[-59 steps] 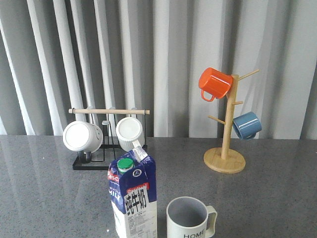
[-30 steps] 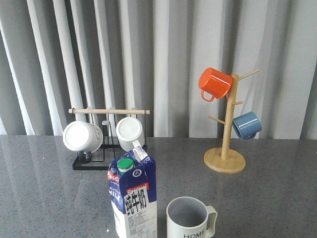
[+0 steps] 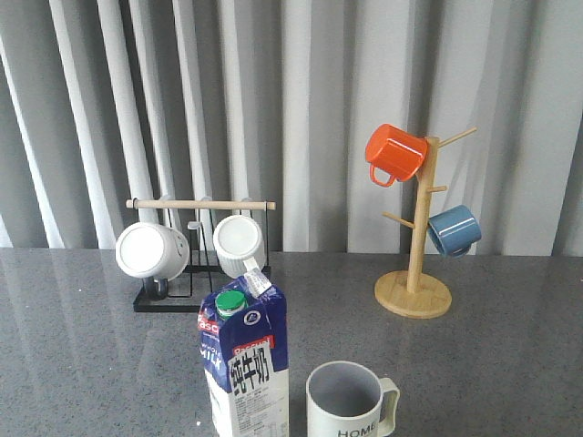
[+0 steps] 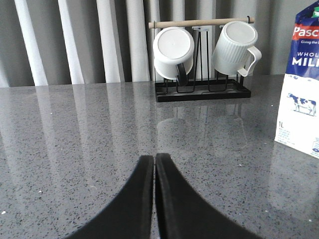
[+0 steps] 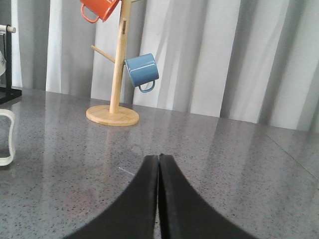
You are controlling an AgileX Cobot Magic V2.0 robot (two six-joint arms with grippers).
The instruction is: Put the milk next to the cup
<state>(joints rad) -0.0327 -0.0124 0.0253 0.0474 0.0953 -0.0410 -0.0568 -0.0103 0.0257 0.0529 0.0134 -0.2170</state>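
milk (image 3: 243,364) stands upright just beside cup (image 3: 346,401), left hand (image 4: 155,164) and right hand (image 5: 158,164) both closed on nothing

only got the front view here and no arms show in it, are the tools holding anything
Observer: No. The left tool is shut on nothing, low over bare table.
Operator: and the right one
Observer: The right tool is shut and empty too, facing the wooden mug tree.
Operator: can either wrist see the milk
Observer: The left wrist view shows the milk carton at its edge, with "MILK" and a cow printed on that side.
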